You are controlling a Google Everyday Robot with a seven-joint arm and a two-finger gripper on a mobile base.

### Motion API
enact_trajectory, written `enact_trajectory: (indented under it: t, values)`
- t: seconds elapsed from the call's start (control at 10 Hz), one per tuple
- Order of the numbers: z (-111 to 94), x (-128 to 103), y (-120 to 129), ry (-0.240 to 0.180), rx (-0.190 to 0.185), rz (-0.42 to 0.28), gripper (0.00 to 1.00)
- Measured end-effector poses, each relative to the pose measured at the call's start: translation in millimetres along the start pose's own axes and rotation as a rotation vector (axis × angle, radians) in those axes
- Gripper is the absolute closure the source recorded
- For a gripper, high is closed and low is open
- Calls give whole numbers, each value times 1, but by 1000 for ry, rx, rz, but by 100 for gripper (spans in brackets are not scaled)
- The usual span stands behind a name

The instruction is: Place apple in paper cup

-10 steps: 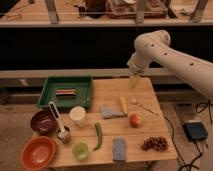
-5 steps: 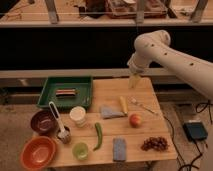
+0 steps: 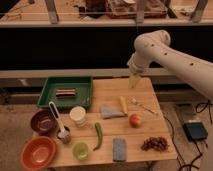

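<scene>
The wooden table (image 3: 112, 89) is holding everything. The white robot arm (image 3: 170, 50) is reaching in from the right side. Its gripper (image 3: 134, 81) is hanging over the back edge, a bit right of the middle, pointing down & not touching anything. Can't tell if it's spread or squeezed. A green tray (image 3: 50, 97) is sitting at the back left corner. An orange bowl (image 3: 37, 152) is sitting at the front left corner, w/ a dark bowl (image 3: 42, 121) just behind it. The paper cup (image 3: 78, 116) is standing upright left of the middle, just in front of the tray. Grapes (image 3: 154, 144) are lying near the front right corner. A blue sponge (image 3: 119, 148) is lying at the front edge. The apple (image 3: 135, 120) is sitting right of the middle, well apart from the paper cup, w/ a grey cloth (image 3: 111, 112) between them.
</scene>
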Motion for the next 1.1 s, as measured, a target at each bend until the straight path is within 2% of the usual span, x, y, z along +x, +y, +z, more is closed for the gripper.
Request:
enact_trajectory:
  t: [0.7, 0.9, 1.1]
  values:
    - [1, 1, 2, 0, -3, 0, 20]
    - [10, 8, 21, -7, -28, 20, 20]
    - [31, 17, 53, -18, -58, 37, 20]
